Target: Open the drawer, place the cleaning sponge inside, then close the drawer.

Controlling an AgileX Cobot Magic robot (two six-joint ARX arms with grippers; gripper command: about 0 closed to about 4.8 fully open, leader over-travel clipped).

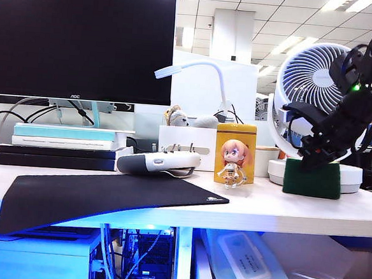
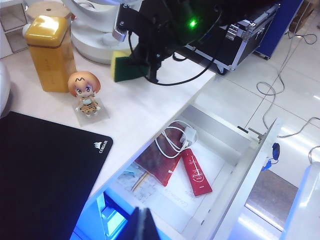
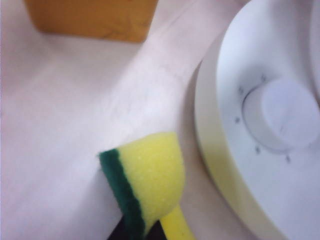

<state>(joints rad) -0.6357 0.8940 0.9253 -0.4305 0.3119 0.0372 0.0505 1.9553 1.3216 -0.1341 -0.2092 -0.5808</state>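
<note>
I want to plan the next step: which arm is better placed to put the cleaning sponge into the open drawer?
Right. The right pincer is shut on the cleaning sponge beside the fan base. The drawer is open. The left pincer hangs over it, holding nothing.

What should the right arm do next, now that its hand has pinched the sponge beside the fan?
Probably lift. The right hand is shut on the cleaning sponge, which stands on edge on the desk by the fan base. The drawer is open below the desk edge, with bare floor beside a red tube. The left hand hangs over it.
</note>
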